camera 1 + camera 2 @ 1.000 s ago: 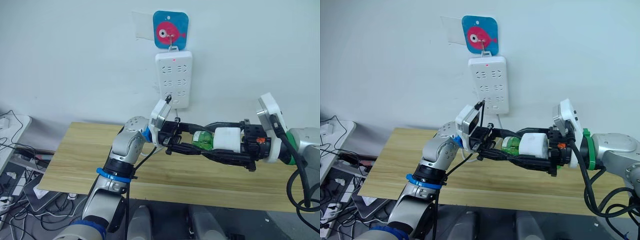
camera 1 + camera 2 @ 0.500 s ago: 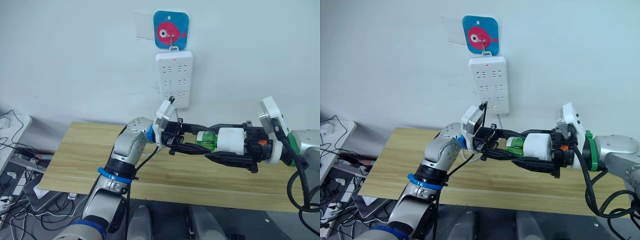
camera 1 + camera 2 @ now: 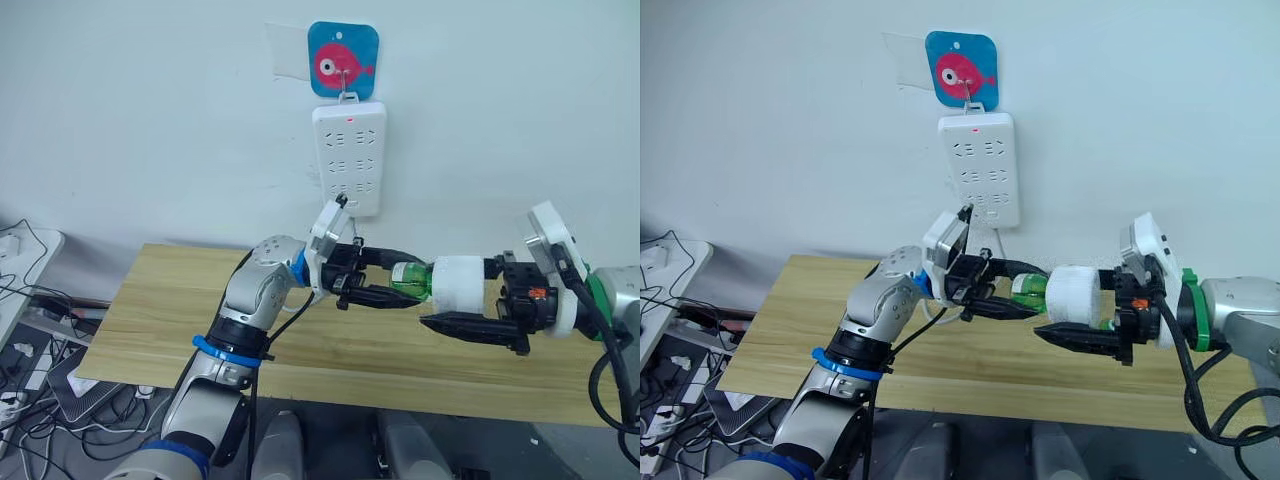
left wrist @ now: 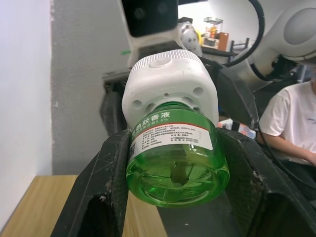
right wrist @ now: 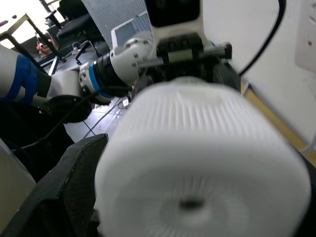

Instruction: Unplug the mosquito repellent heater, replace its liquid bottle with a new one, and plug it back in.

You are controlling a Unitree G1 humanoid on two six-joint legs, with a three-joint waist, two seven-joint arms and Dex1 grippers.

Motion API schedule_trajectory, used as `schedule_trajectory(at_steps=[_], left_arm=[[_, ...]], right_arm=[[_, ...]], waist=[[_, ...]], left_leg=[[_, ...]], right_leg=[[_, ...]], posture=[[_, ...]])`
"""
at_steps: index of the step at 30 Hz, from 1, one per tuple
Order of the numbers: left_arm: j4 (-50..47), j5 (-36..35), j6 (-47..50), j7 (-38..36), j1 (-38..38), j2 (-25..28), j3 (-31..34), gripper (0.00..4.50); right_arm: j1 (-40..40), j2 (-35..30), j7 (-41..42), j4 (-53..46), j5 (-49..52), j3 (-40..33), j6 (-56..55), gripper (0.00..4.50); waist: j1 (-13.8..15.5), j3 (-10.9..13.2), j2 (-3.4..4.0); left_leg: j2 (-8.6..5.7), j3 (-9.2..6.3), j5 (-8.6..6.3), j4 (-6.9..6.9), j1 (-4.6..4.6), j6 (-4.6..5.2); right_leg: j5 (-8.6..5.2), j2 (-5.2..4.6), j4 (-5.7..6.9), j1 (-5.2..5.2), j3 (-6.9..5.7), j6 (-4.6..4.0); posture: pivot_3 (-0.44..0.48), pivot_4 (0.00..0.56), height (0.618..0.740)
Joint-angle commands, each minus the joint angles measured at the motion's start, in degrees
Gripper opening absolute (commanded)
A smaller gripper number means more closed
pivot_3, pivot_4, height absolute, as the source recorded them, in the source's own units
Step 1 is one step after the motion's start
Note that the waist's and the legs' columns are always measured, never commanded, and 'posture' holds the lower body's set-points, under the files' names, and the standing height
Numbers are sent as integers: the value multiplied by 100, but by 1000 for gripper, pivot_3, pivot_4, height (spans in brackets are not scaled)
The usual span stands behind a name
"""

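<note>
Above the wooden table (image 3: 180,300), from the head cameras: left gripper (image 3: 385,282) and right gripper (image 3: 462,305) meeting in mid-air, below the white power strip (image 3: 347,157) hung on the wall under a blue fish hook plate (image 3: 341,59). Mosquito repellent heater (image 3: 458,284) held sideways between them, white body toward the right arm, green liquid bottle (image 3: 408,279) toward the left. Left fingers pinched on the bottle; right lower finger (image 3: 470,328) stretched under the heater body. From the left wrist: bottle (image 4: 174,163) clamped between both black fingers (image 4: 98,197), label legible, white heater (image 4: 168,84) seated on its neck, right gripper behind it; person in a white shirt (image 4: 291,128) seated in the background. From the right wrist: ribbed white heater body (image 5: 197,163) close up, one black finger (image 5: 54,197) alongside it, actual grip on the heater not discernible.
</note>
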Motion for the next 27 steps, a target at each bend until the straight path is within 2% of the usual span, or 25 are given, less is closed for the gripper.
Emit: schedule_trajectory(at_steps=[1, 8, 15, 18, 21, 27], left_arm=[[-225, -159, -58, 18, -14, 5, 60, 2262], [-161, -157, -72, 78, -55, 33, 95, 2262], [-122, -144, -106, 110, -69, 96, 121, 2262], [-163, -151, -93, 118, -39, 107, 112, 2262], [-227, -169, -54, 120, 0, 123, 94, 2262], [-266, -186, -11, 138, -4, 128, 89, 2262]], right_arm=[[162, -111, 157, -53, 14, -321, -48, 4459], [610, -279, 214, 11, 254, -556, 249, 4459], [2062, -598, 1086, -117, -568, -1013, 99, 4459], [2060, -401, 1076, 268, -841, -1021, -147, 4459], [1659, -204, 951, 701, -1062, -795, -282, 3903], [1101, 253, 804, 919, -1435, -192, -478, 1822]], waist=[[-1, 0, 0], [4, 0, -1], [16, 2, -3], [-2, 2, -4], [-20, 3, -4], [1, 3, -5]], left_leg=[[0, 1, 0, 1, 0, 0], [0, 1, 0, 0, 0, 0], [-1, 2, 0, 0, 0, 0], [-1, 2, 0, 1, 3, 0], [0, 7, 0, 2, 7, 0], [0, 2, 0, -2, 4, 0]], right_leg=[[0, 0, 0, 0, 1, 0], [0, 0, -1, 1, 1, 0], [-1, 0, -3, 2, 1, 1], [-9, 0, -4, 4, 2, 16], [-10, 0, -2, 6, 6, 18], [-1, 2, -5, 5, 3, 2]], posture=[[-70, 203, 740], [-67, 204, 740], [-59, 208, 740], [-59, 208, 740], [-58, 207, 740], [-54, 206, 740]])
